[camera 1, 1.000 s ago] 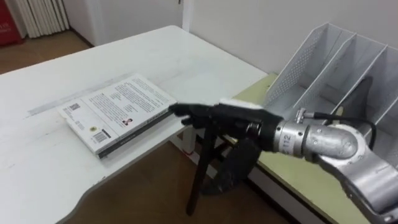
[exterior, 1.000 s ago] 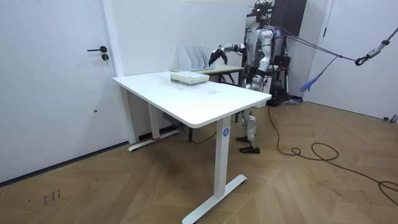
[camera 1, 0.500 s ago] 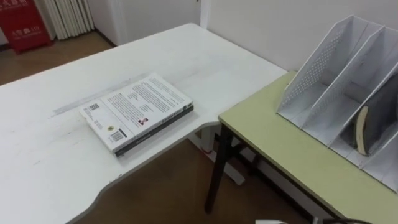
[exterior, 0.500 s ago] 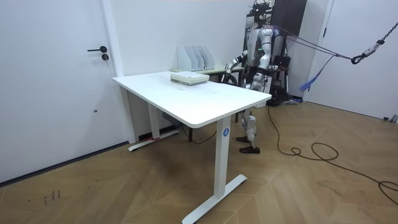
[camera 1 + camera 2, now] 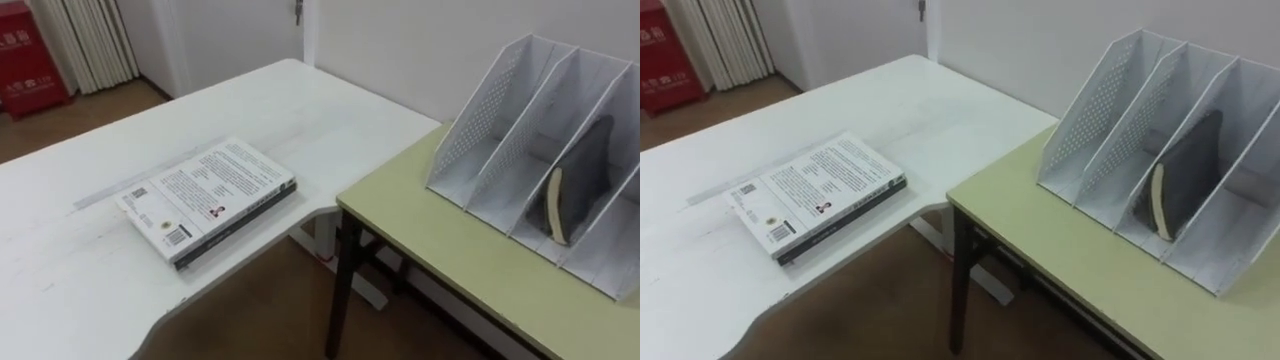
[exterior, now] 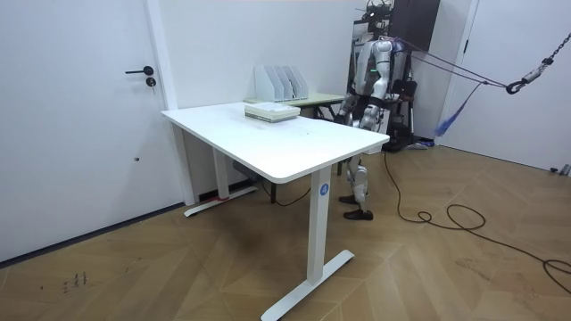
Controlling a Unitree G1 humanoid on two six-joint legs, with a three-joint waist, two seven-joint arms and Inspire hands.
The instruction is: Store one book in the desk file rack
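Right hand (image 6: 346, 108) withdrawn to robot's side, finger state cannot be told; book (image 5: 207, 199), flat on desk (image 5: 60, 290) well ahead of it, risks sliding off near edge if scooped.

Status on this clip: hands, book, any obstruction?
Right hand and left hand low at the robot's sides. Dark book leaning inside a file rack slot. White book lies on the white desk. Nothing blocking.
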